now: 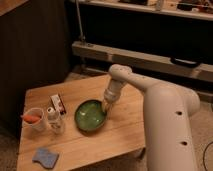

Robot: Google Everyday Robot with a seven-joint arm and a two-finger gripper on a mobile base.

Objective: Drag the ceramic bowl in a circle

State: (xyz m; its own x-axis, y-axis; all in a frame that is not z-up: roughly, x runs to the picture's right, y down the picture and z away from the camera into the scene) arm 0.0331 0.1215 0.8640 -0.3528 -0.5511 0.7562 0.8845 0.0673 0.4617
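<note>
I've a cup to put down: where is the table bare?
Bare: the front strip between blue sponge and the right edge of the table, before the ceramic bowl. Crowded: mug, bottle and box at left; claw at the bowl's right rim.

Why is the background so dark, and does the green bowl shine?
Camera view: light falls on the wooden table, while the wall behind lies in shadow; the ceramic bowl shows a soft pale sheen; the gripper, at the bowl's right-hand rim, is well lit.
</note>
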